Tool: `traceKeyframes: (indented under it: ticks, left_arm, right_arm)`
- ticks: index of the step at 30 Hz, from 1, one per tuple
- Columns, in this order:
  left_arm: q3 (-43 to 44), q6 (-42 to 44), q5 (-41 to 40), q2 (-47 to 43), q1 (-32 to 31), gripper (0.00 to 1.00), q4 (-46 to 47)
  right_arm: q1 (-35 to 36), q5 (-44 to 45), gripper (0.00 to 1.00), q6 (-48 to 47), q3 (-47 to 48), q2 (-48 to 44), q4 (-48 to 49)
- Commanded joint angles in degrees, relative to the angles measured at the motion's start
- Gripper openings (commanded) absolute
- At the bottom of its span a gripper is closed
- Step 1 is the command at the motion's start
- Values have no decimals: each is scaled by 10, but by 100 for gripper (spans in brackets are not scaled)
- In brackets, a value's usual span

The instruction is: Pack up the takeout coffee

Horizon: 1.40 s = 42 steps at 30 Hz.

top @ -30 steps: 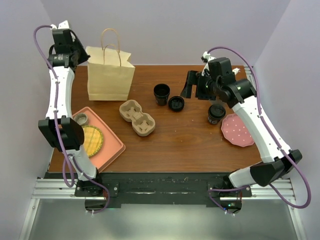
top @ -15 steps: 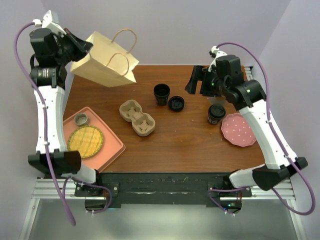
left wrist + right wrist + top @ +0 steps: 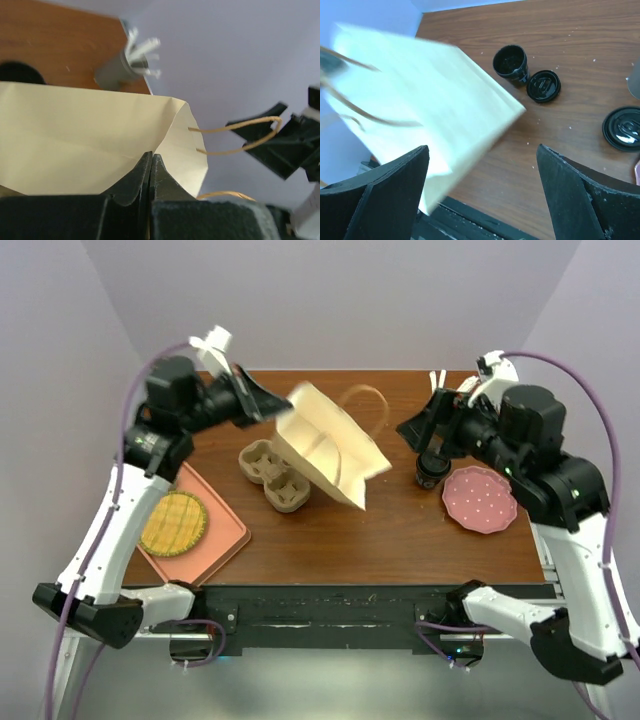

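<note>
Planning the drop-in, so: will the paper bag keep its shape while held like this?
Probably floppy: the paper bag hangs tilted, pinched at one edge by the left gripper, its side creased. Likely light, since that thin-paper pinch alone holds it up.

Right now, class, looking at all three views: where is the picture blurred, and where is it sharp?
Right wrist view: the paper bag is smeared by motion, while the lidless cup and loose lid are sharp. Left wrist view: the left end effector is dark, the bag crisp. Top view: bag edges only slightly soft.
</note>
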Motion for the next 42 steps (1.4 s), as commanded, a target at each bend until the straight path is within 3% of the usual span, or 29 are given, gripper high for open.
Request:
traceKeyframes:
  ticks: [1,7,14,20,25,31,37,42]
  left_arm:
    - [-92,-57,-57,-57,-93,0,13]
    - [-172,-88,-75,-94,-131,0,58]
    - [-237,-65,-87,-114,-147,0,72]
    - [-287,-31,-102,-122,-148,0,51]
    - [-304,-20,-102,-117,-148,15,53]
    - [-308,5,-105,-121,-148,24,46]
    - [-311,1,-97,-123,-148,26,59]
    - [-291,-14,-91,-120,-147,30,63]
  right_arm:
    - [1,20,93,-6,-31,-51,-41]
    - [2,20,92,5,-73,-99,-82]
    - [1,-9,92,29,-171,-142,-68]
    - [2,-31,89,78,-187,-138,-80]
    - [2,-47,86,124,-184,-110,-101]
    - [2,-19,86,124,-162,-81,-110]
    - [2,-25,84,78,-162,-54,-76]
    - [3,-32,75,72,-195,-63,-58]
